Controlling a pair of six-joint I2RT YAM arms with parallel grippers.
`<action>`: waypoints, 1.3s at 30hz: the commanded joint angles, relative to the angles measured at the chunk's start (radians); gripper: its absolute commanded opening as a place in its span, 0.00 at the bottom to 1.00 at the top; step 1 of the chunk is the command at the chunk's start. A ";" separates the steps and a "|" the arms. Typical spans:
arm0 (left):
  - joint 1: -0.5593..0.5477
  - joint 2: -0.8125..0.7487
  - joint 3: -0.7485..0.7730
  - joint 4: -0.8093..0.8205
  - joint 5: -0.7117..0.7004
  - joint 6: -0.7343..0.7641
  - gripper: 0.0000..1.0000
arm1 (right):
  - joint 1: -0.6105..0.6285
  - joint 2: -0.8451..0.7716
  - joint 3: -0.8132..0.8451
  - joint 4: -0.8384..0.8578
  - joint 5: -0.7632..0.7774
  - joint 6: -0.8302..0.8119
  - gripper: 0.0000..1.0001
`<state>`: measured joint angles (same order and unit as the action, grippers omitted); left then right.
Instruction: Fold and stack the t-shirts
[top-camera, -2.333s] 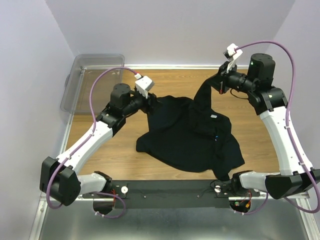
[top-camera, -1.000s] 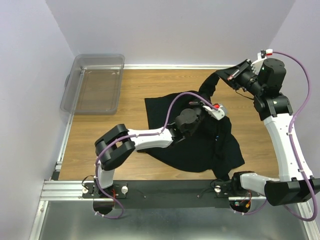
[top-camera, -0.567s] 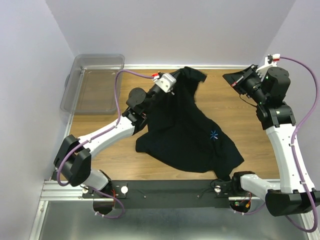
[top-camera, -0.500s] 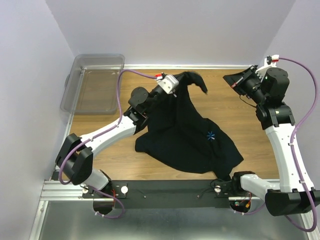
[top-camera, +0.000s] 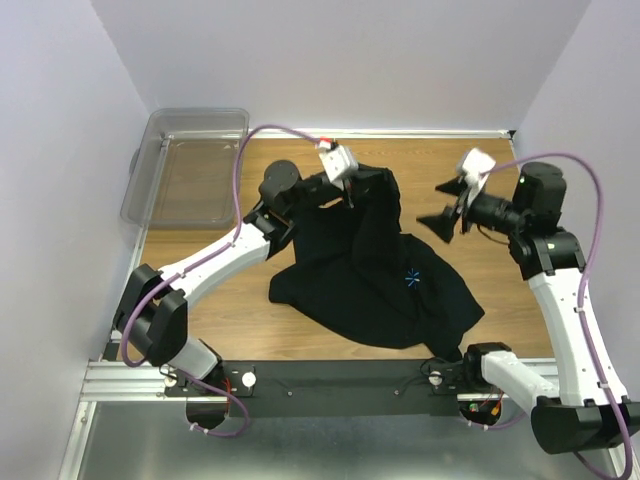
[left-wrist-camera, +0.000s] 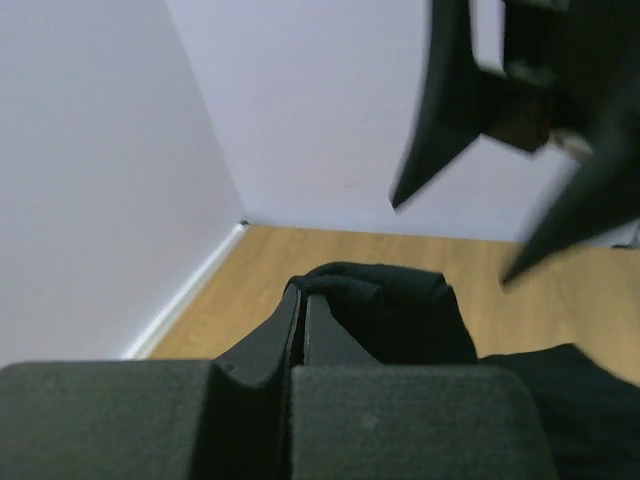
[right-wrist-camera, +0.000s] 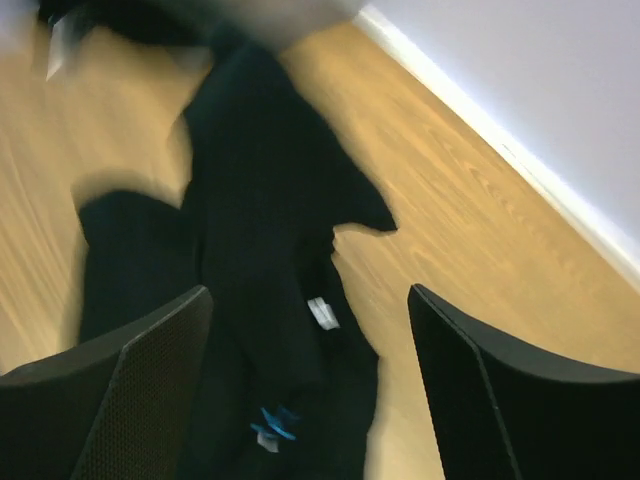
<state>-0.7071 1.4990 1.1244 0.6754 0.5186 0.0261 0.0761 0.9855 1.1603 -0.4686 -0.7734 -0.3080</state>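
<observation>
Since half a second ago my right gripper (top-camera: 440, 207) has swung in from the far right and spread its jaws wide; it holds nothing. Nearest my bases, the t-shirts (top-camera: 370, 290) lie in a rumpled black heap on the table (top-camera: 250, 330), right of the bin (top-camera: 190, 165) and nearer than it. My left gripper (top-camera: 352, 190), just right of the bin, is pinched tight on a raised fold of shirt.
</observation>
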 joint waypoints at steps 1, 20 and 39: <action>0.026 0.016 0.138 -0.187 0.031 -0.247 0.00 | -0.001 -0.013 -0.106 -0.321 -0.257 -0.748 0.84; 0.031 0.052 0.161 -0.217 0.063 -0.453 0.00 | 0.042 0.047 -0.185 0.123 -0.293 -0.384 0.81; 0.037 0.053 0.173 -0.215 0.070 -0.451 0.00 | 0.169 0.038 -0.234 0.228 0.085 -0.263 0.50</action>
<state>-0.6758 1.5440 1.2671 0.4538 0.5591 -0.4175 0.2409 1.0340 0.9447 -0.2668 -0.8085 -0.5919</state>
